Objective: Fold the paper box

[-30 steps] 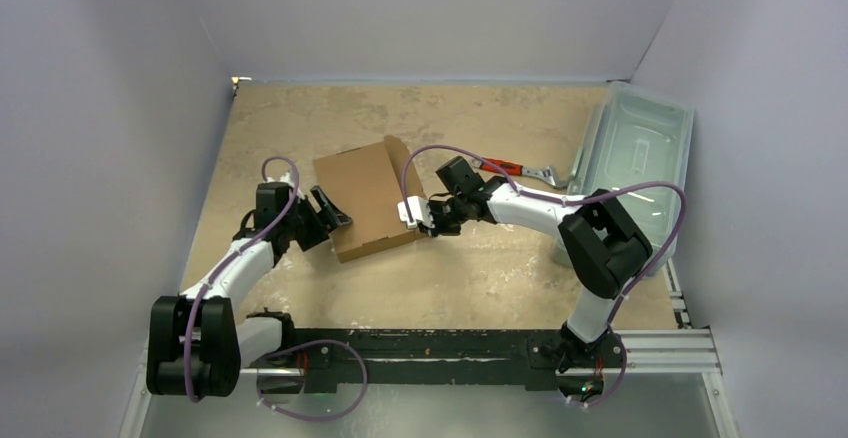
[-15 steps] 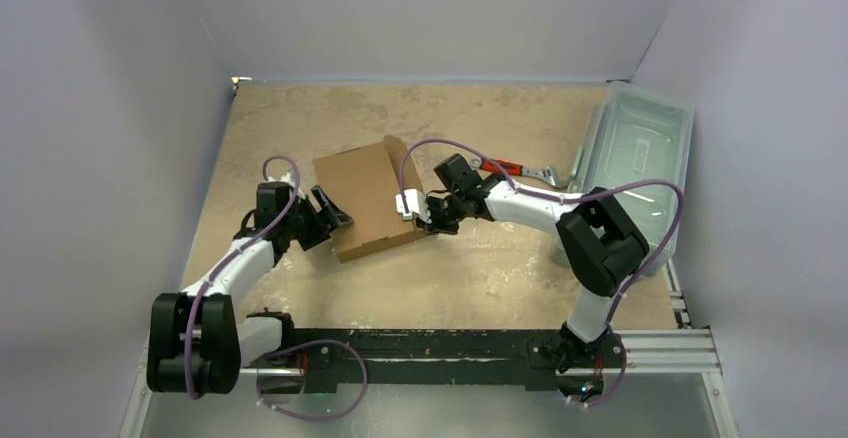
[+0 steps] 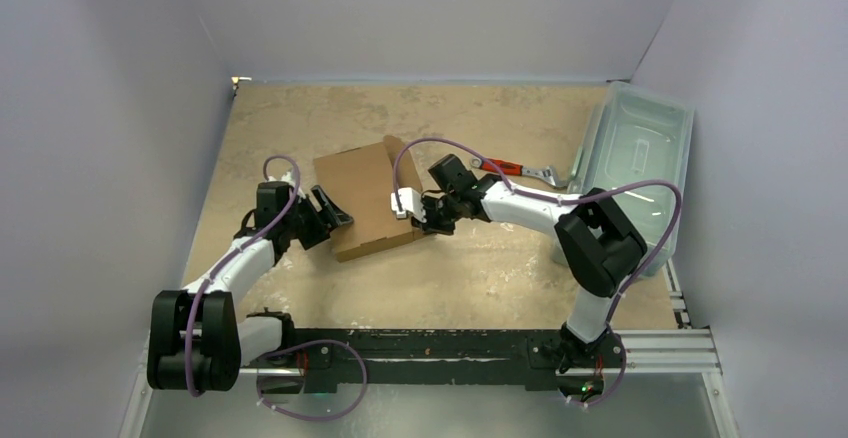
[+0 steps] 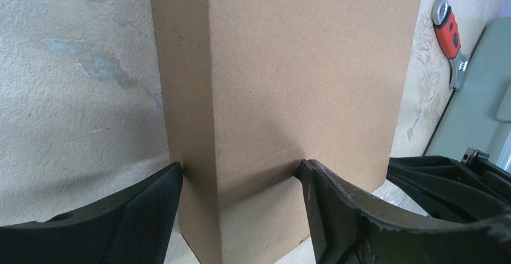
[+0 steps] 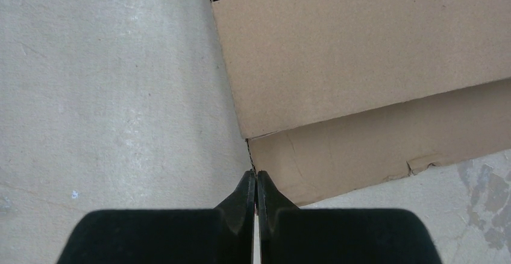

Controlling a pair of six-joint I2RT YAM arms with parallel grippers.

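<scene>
You are looking at the paper box lying on the counter between the two arms, its long axis running from the near edge toward the far wall and leaning a little left at the far end. The left gripper is standing wide open against the box's left side near the near corner; in the left wrist view its jaws are straddling that end, one finger beside the side wall and the other over the top panel, but the frames are not showing a firm hold. The right gripper is fully closed and holding the edge of the box's right flap. In the right wrist view its tips are pointing at the box's right edge, where the upper panel is meeting a lower flap lying on the counter. The coming move is turning on this: the box is lying directly ahead of both grippers, pinned between them across its short axis, each arm about equally near. Judged from this, the left arm is bracing while the right is placed to push or tuck the right flap. The wrench and the plastic bin are sitting well apart to the right.
</scene>
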